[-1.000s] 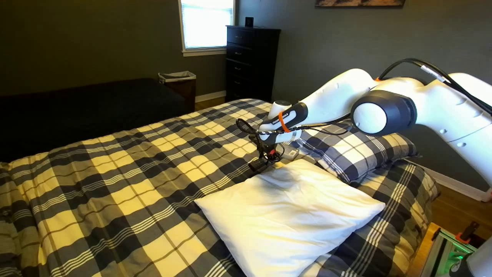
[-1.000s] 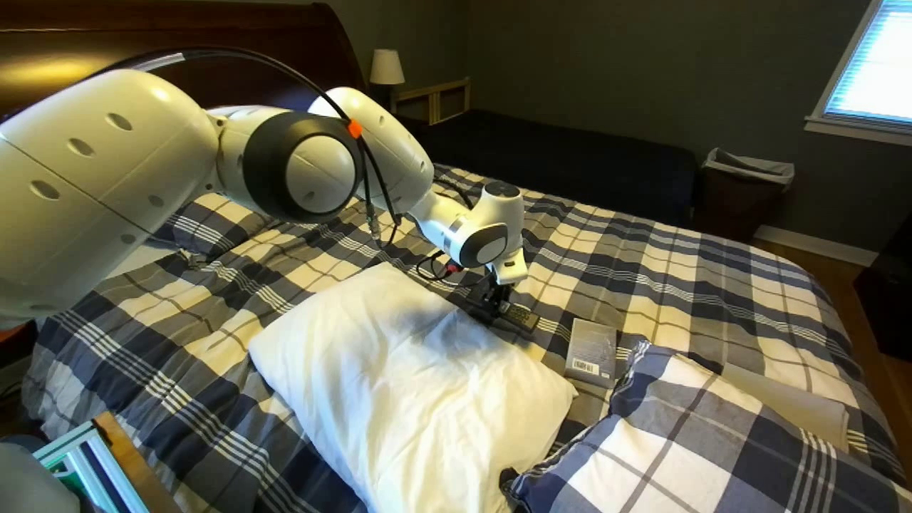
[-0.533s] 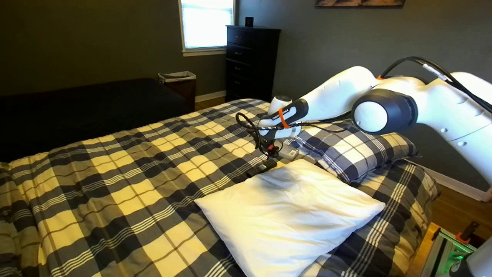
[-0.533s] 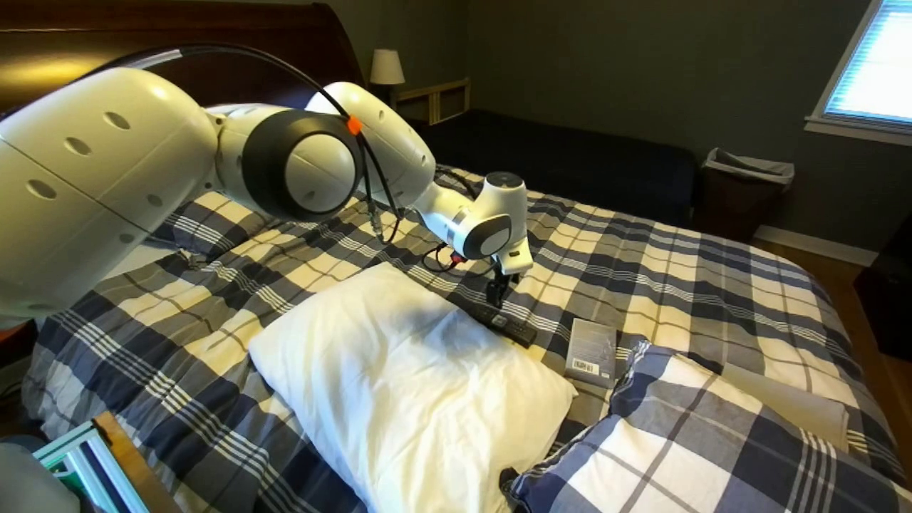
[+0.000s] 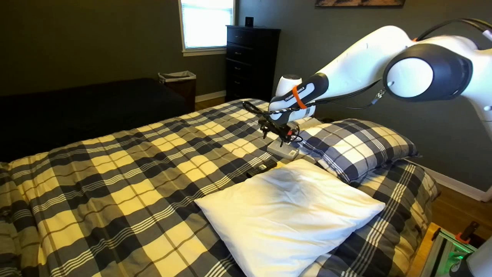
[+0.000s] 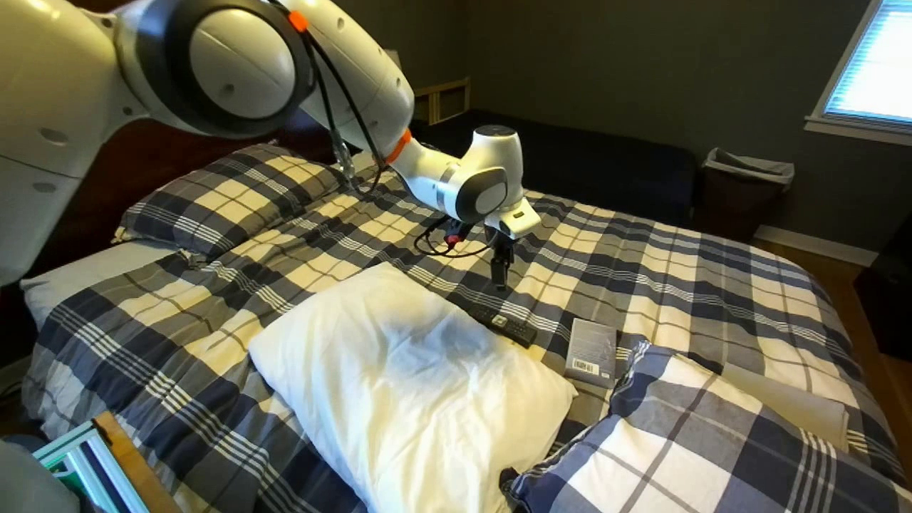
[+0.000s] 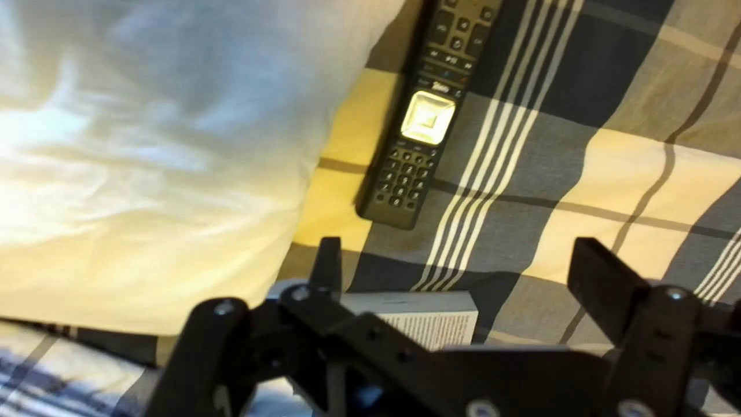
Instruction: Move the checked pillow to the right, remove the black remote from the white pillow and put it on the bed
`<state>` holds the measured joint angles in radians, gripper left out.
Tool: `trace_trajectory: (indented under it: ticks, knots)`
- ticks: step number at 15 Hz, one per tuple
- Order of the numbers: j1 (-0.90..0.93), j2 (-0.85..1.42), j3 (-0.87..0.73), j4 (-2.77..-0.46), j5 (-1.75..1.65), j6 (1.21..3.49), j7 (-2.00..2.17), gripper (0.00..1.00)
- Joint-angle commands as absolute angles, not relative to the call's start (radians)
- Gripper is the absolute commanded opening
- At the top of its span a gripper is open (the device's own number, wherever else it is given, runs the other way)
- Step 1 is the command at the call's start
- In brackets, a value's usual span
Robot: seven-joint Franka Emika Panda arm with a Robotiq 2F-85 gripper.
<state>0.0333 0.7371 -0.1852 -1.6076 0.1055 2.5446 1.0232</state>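
Note:
The black remote [image 5: 262, 168] lies flat on the plaid bed [image 5: 134, 196], alongside the edge of the white pillow [image 5: 292, 207]. In the wrist view the remote [image 7: 405, 179] is beside the white pillow [image 7: 145, 174], apart from my fingers. The checked pillow [image 5: 353, 148] lies beyond the white pillow; it also shows at the lower right of an exterior view [image 6: 712, 449]. My gripper [image 7: 457, 243] is open and empty. In both exterior views the gripper [image 5: 273, 141] [image 6: 501, 283] hangs above the bed, higher than the remote [image 6: 509, 328].
A grey-white box [image 6: 591, 349] lies on the bed between the remote and the checked pillow, partly behind my gripper in the wrist view [image 7: 428, 324]. A pale flat object [image 6: 791, 406] lies behind the checked pillow. Another plaid pillow [image 6: 235, 199] rests by the headboard.
One second ago my gripper was low at the remote. It has let go of the remote, which lies on the bed, and has risen away. The pillows and box have not moved.

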Motion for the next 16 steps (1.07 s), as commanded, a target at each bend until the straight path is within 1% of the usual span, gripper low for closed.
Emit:
trace_trajectory:
  ticks: [1, 4, 8, 11, 12, 15, 16]
  knots:
    - [0.087, 0.532, -0.245, -1.850, -0.024, 2.532, 0.937, 1.00]
    - [0.103, 0.404, -0.254, -1.999, -0.129, 2.561, 0.848, 1.00]
    - [0.125, 0.203, -0.261, -2.203, -0.317, 2.544, 0.778, 1.00]
    - [0.136, 0.058, -0.270, -2.349, -0.564, 2.541, 0.828, 1.00]
    - [0.116, 0.010, -0.250, -2.392, -0.641, 2.536, 0.839, 1.00]
    - [0.054, -0.093, -0.187, -2.484, -0.796, 2.535, 0.856, 1.00]
    - [0.035, 0.002, -0.168, -2.394, -0.713, 2.537, 0.835, 1.00]
